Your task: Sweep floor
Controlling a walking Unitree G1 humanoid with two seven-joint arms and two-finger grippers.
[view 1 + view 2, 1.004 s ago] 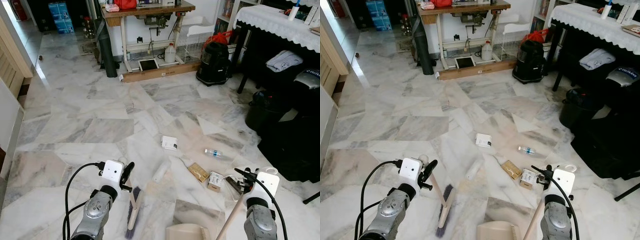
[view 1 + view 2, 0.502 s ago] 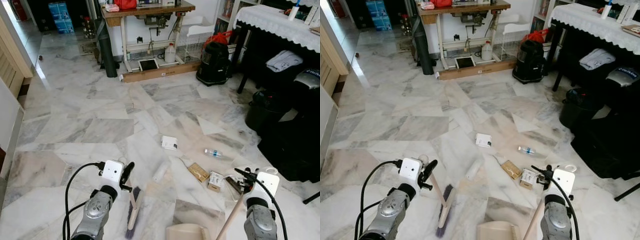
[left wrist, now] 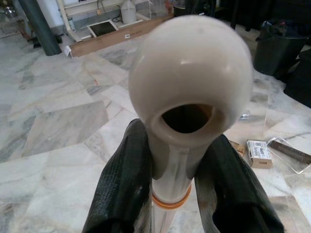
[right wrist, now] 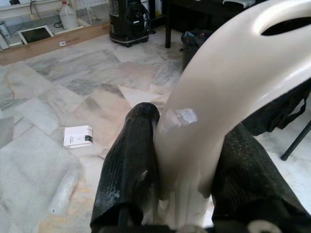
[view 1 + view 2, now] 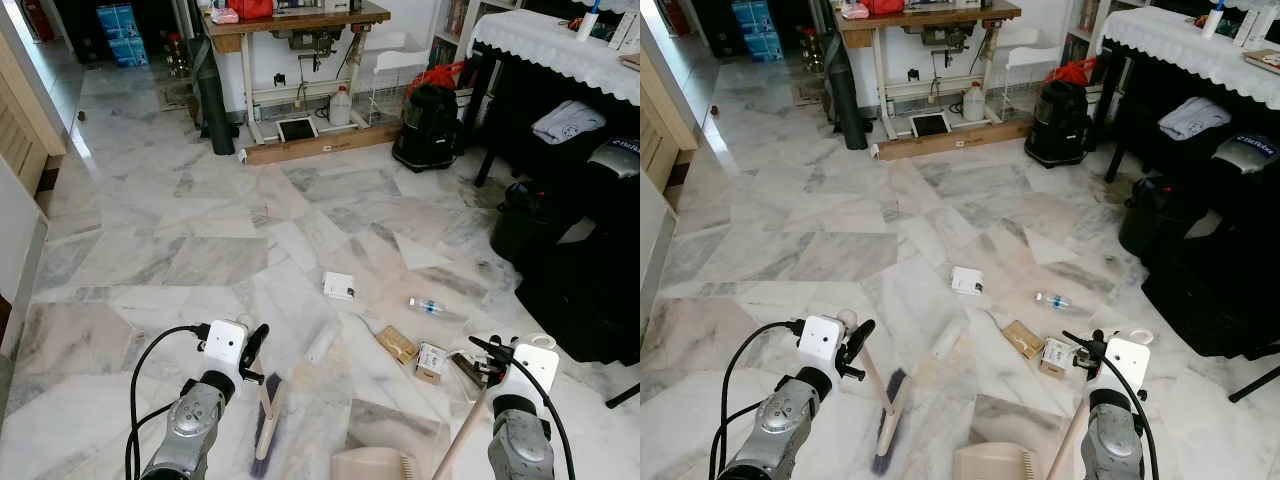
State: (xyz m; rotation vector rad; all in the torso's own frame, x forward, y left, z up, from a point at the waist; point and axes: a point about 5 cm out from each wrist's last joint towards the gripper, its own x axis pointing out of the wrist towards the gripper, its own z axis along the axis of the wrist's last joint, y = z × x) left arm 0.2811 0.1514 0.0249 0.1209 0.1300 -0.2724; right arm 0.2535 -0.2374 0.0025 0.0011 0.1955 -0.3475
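One cream-handled broom (image 5: 264, 415), purple bristles on marble, left gripper (image 3: 175, 174) clamped.

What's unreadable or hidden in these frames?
- Dustpan: cut off by the bottom edge in both eye views.
- Print on the small boxes, white packet: too small to read.
- Floor under the white cloth-covered table: in shadow.
- Left wrist view: broom handle knob blocks the floor ahead.
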